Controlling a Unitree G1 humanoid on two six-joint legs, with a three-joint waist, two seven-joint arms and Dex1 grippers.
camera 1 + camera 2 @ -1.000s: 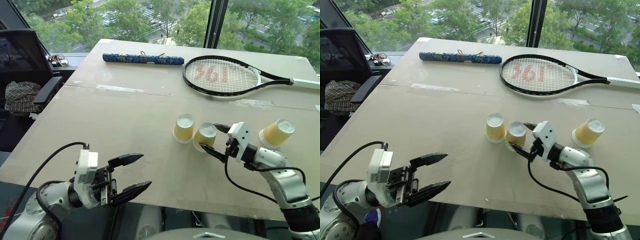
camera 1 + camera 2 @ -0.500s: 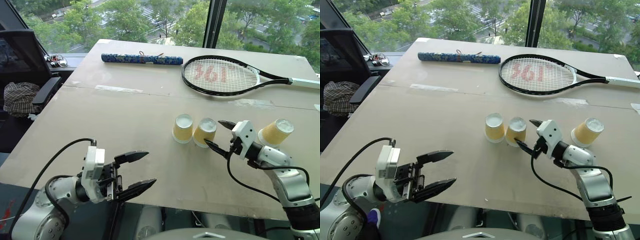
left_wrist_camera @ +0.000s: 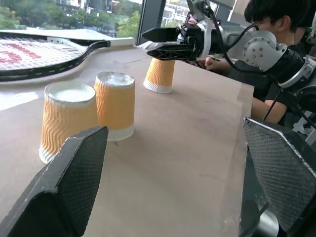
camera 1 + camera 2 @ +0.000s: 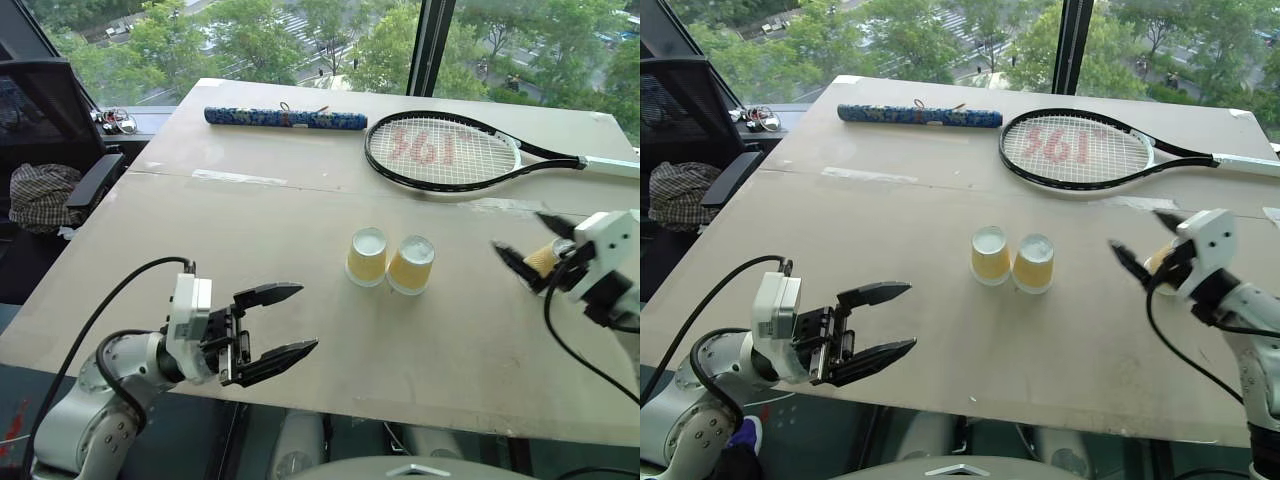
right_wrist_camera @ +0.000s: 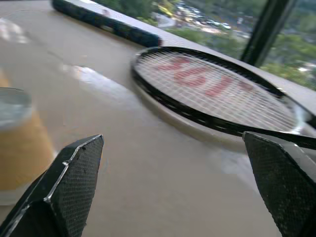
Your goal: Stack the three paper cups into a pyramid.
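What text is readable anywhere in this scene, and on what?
"361": red digits on the white strings of the black-framed tennis racket.
Blue patterned rolled tube: print too small to read.
Yellow-tan ribbed paper cups: no text visible.

Two upturned cups [image 4: 389, 260] stand touching mid-tabletop [image 4: 240, 250]; a third [image 3: 160, 75] stands nearer the right edge. A racket [image 4: 445, 150] and a blue roll [image 4: 285, 118] line the far edge; the left half lies bare.

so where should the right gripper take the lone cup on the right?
Around its ribbed side, mid-height, coming in level from the near side. The cup stands upside down, apart from the pair, so its wall is free all round. The open right gripper is already beside it.
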